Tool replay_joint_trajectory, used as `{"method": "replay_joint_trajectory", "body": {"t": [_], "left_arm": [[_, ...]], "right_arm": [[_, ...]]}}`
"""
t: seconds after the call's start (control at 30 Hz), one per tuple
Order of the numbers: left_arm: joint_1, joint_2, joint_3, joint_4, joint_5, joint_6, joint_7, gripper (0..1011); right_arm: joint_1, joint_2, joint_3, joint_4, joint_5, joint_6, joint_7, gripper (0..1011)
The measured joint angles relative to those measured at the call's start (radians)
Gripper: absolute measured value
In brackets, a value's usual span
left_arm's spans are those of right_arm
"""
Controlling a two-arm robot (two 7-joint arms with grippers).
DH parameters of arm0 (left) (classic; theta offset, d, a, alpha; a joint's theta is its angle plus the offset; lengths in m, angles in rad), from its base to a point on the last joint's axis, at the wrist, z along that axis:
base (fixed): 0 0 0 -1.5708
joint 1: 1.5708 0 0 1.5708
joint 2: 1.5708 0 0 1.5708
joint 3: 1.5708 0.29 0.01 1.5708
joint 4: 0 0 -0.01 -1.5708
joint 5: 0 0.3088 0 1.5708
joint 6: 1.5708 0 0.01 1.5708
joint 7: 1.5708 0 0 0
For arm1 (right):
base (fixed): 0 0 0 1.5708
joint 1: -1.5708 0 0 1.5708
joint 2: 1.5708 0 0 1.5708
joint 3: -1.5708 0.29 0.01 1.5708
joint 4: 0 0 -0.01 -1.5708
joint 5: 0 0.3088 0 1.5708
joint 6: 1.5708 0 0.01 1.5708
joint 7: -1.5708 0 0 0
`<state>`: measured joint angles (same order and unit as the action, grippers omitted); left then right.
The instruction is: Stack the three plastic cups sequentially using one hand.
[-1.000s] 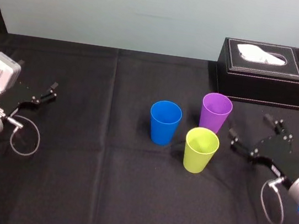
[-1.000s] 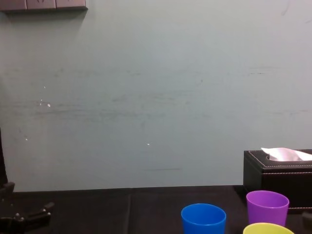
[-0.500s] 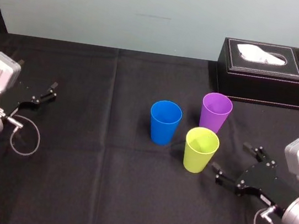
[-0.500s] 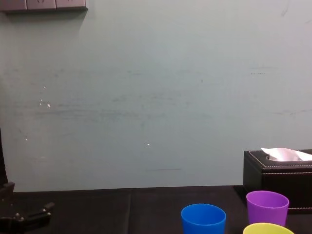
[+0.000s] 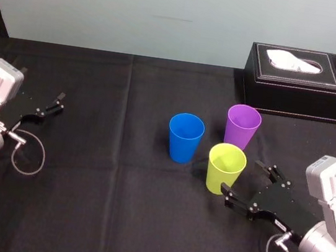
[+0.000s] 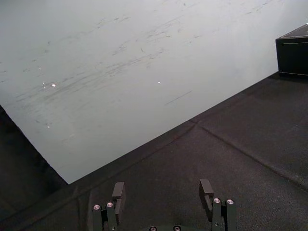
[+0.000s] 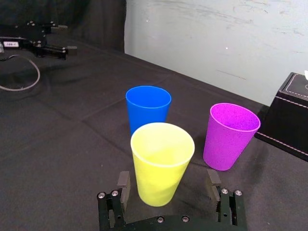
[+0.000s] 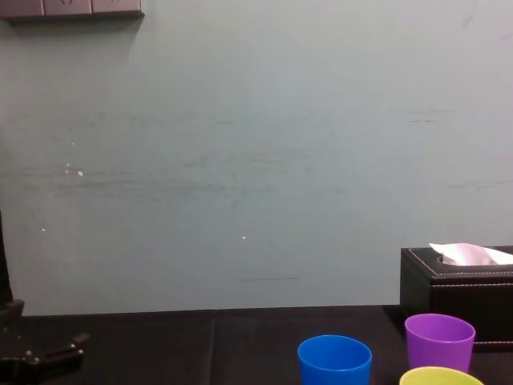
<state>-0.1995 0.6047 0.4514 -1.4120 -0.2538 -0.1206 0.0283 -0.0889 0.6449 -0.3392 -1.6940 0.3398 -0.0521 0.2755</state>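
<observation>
A rectangular black stitched tissue box [image 5: 308, 83], white tissue [image 5: 293, 60] showing, sits far right before me. Creased black cloth [image 5: 82, 202] spreads beneath it.

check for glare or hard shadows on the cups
Head view: even light, no hard shadow under the blue cup, yellow-green cup or purple cup on the black cloth. Right wrist view: no glare on them; open right claw faces the yellow-green cup. The left claw idles open at far left.

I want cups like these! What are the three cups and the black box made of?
The blue cup, yellow-green cup and purple cup look like smooth plastic: thin rims, even colour. The black tissue box looks like leather or imitation: pale stitching along edges.
</observation>
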Motion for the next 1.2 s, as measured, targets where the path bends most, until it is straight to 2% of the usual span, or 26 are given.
{"method": "replay_joint_trajectory", "body": {"t": [0.57, 1.2], "left_arm": [[0.000, 0.000, 0.000, 0.000, 0.000, 0.000, 0.000, 1011], [0.000, 0.000, 0.000, 0.000, 0.000, 0.000, 0.000, 1011]], "right_arm": [[0.030, -0.106, 0.024, 0.058, 0.045, 0.006, 0.050, 1003], [0.065, -0.174, 0.042, 0.098, 0.013, 0.055, 0.073, 1003]]}}
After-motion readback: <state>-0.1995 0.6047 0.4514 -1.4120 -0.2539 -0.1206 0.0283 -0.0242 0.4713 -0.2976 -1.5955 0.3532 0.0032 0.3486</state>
